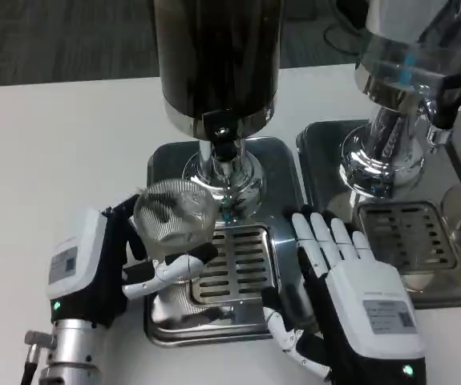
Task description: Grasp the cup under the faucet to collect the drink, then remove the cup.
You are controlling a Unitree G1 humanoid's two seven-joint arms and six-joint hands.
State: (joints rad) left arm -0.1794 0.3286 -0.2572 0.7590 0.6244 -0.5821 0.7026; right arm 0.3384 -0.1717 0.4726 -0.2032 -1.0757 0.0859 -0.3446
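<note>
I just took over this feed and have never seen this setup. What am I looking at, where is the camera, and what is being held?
The picture comes from a camera on the robot's head or chest, looking down at a white table. The two white-backed hands at the bottom are the robot's own.

The left hand holds a clear ribbed cup over the left part of a slotted drip grate. That grate sits in a shiny metal tray under a dark drink dispenser, whose black faucet is just above and to the right of the cup.

The right hand lies flat with fingers extended on the tray's right side, holding nothing.

A second dispenser on its own tray stands to the right.
</note>
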